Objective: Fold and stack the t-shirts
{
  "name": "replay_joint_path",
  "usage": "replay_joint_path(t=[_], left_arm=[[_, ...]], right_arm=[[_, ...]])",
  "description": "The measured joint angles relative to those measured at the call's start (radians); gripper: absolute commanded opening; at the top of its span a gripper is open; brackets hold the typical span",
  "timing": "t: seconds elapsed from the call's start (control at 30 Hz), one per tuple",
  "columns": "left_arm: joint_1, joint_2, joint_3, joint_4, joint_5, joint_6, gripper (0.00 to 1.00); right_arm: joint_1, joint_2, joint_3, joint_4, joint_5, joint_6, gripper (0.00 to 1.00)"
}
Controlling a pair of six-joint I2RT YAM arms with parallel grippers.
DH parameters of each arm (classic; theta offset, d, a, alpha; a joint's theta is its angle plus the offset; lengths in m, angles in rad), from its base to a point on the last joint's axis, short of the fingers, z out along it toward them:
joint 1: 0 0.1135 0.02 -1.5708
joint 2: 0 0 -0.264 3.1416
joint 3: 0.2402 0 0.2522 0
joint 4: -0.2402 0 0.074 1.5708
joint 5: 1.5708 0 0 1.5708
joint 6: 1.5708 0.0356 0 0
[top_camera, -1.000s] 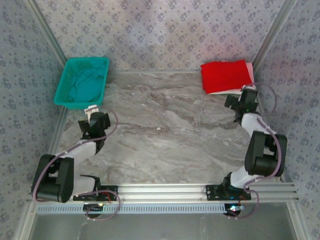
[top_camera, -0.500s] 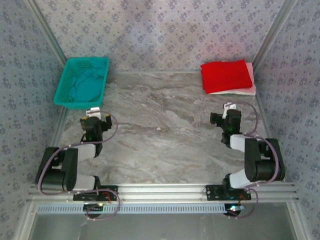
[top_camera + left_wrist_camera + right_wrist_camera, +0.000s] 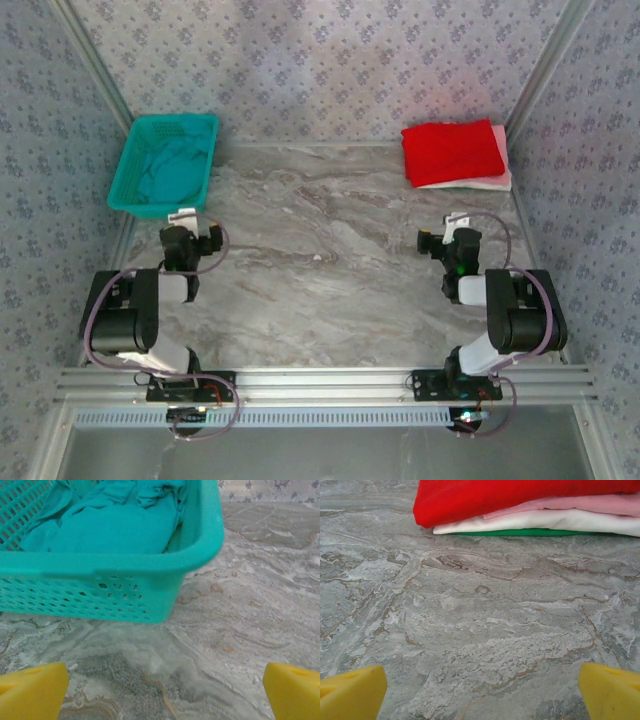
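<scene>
At two o'clock on the table (image 3: 330, 270), the stack (image 3: 455, 155) stood neat: red shirt (image 3: 520, 497) on top, then pink (image 3: 590, 504), white (image 3: 545, 520) and a green layer (image 3: 520, 532) at the bottom. At ten o'clock the teal shirt (image 3: 105, 530) lay crumpled in the basket (image 3: 150, 570), unfolded. My left gripper (image 3: 162, 692) faced that basket, fingers wide apart, holding nothing. My right gripper (image 3: 480, 692) faced the stack, equally wide and empty. I judged the job nearly done, with one shirt left to lift out, fold and add.
</scene>
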Motion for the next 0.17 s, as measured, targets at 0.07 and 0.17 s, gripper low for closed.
replay_joint_path(t=[0.07,0.17], left_arm=[[0.000,0.000,0.000,-0.011,0.004,-0.004,1.00],[-0.001,0.000,0.000,-0.016,0.008,-0.004,1.00]], right_arm=[[0.000,0.000,0.000,0.000,-0.002,0.000,1.00],[-0.001,0.000,0.000,0.000,-0.007,0.000,1.00]])
